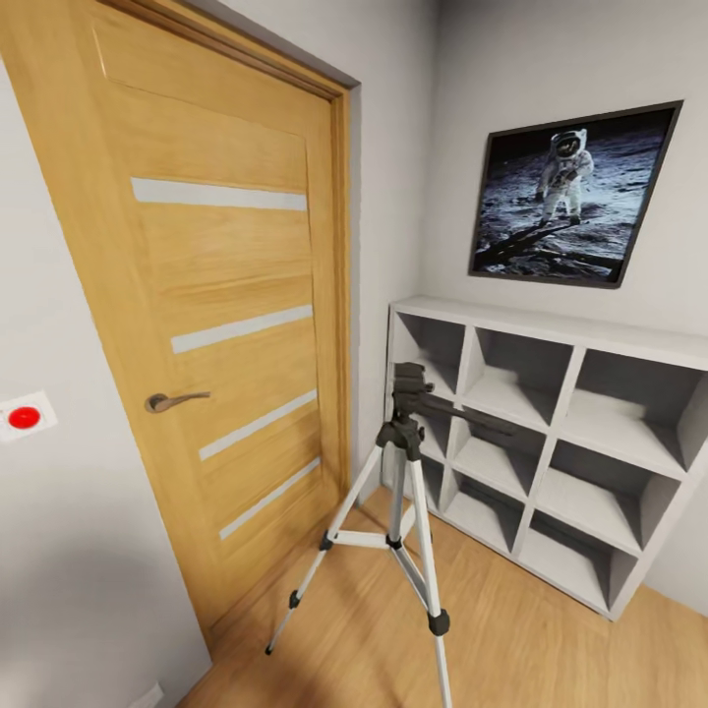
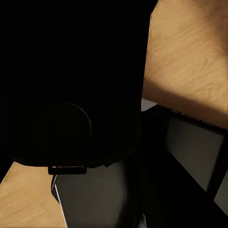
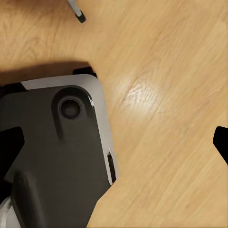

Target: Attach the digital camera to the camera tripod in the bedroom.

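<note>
Silver-legged camera tripod with black head stands upright ahead by the oak door — a foot tip lies beyond the right gripper. Right gripper's open; can't tell the left gripper's state or which arm's nearer.

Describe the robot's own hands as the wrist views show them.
The right hand shows two plain matt-black, wedge-shaped fingertips. No cables, markings or coloured parts are visible on them. In the left wrist view a rounded black bulk is too dark to show any detail of the hand.
</note>
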Controlling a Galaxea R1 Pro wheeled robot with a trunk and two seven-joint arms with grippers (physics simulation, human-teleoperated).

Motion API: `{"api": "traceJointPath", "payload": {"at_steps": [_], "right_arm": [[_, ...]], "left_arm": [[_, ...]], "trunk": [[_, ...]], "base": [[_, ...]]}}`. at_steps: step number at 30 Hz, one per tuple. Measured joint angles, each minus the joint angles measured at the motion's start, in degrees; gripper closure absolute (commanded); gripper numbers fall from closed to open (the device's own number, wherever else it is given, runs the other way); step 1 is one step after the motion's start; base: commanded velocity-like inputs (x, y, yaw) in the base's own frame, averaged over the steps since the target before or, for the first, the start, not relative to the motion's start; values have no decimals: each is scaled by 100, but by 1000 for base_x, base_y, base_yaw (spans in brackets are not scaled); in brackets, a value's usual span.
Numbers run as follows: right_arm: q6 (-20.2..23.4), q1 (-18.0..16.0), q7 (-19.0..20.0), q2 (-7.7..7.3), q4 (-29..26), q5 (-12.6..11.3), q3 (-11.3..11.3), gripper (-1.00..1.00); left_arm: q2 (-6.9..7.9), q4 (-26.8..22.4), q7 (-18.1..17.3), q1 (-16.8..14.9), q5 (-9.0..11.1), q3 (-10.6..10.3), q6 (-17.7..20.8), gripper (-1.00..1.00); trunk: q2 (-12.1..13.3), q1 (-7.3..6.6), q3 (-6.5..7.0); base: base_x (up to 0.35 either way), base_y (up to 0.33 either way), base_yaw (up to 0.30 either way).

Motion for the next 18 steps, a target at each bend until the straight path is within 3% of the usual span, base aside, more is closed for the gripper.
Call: {"api": "traceJointPath", "payload": {"at_steps": [11,18], "right_arm": [[-9,0,-1,3,-2,-7,-2,-100],[-4,1,-1,8,-2,-17,-2,-100]], "left_arm": [[0,-2,-1,0,1,0,1,100],[0,-1,-2,-1,7,1,1,100]], "trunk": [[0,1,0],[0,1,0]], "base": [[10,37,-14],[1,3,-207]]}}
